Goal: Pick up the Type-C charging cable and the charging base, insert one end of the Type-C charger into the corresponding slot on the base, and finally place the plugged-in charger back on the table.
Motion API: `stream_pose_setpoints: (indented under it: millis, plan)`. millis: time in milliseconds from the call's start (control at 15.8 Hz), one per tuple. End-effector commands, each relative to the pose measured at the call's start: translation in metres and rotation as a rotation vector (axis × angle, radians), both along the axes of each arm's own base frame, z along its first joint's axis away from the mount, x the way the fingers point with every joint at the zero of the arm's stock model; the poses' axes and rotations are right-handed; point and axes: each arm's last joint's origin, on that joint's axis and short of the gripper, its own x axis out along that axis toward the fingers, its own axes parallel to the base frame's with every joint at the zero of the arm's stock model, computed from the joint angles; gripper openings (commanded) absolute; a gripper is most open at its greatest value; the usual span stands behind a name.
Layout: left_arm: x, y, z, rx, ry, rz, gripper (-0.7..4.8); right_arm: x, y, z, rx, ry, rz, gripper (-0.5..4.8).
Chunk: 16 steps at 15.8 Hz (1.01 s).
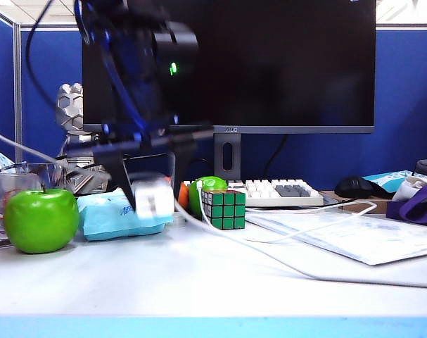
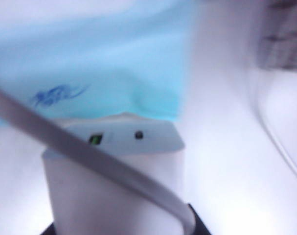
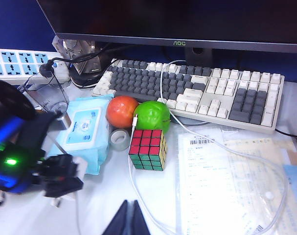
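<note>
Our left gripper (image 1: pixel 154 189) stands just left of the green-and-white Rubik's cube (image 1: pixel 224 208), its jaws closed on the small white plastic charging base (image 1: pixel 154 198) and holding it a little above the wide white table (image 1: pixel 199 282), in front of the pale blue wipes pack (image 1: pixel 107 215). In the left wrist view the block's port face (image 2: pixel 124 136) looks toward the wrist camera, with the green-lined rectangular port (image 2: pixel 95 139) beside the tiny dark oval slot (image 2: pixel 138 134).

The thin glossy white Type-C charging cable (image 1: pixel 269 253) lies slack on the table right of the cube, one plug end resting by the green apple (image 3: pixel 152 116) behind it.

Our right gripper (image 3: pixel 129 218) hangs above the table on the near side of the cube, jaws pressed together and empty.

We judge the block light, rigid and smooth, so flat side faces suit the grip. The cable looks limp and slippery; we would pinch it right behind the plug, or the end will droop.
</note>
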Motion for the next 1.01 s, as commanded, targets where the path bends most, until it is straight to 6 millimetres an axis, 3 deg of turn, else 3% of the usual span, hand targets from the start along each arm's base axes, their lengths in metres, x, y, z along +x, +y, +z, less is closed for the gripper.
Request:
stream_pose_setpoints:
  millis: [63, 442, 632, 821, 1011]
  plan:
    - [-0.007, 0.005, 0.028, 0.043, -0.104, -0.228, 1.15, 0.000, 0.000, 0.003, 0.003, -0.020, 0.003, -0.06]
    - [-0.018, 0.013, 0.049, 0.188, -0.174, -0.606, 1.16, 0.000, 0.000, 0.003, 0.004, -0.020, 0.003, -0.06]
    - [-0.023, 0.012, 0.047, 0.218, -0.160, -0.933, 1.16, 0.000, 0.000, 0.003, 0.003, -0.020, 0.003, -0.06]
    - [-0.024, 0.013, 0.043, 0.220, -0.128, -0.973, 1.17, 0.000, 0.000, 0.003, 0.003, -0.019, 0.003, -0.06]
    - [-0.021, 0.007, 0.025, 0.230, -0.057, -0.988, 1.20, 0.000, 0.000, 0.003, 0.003, -0.020, 0.003, -0.06]
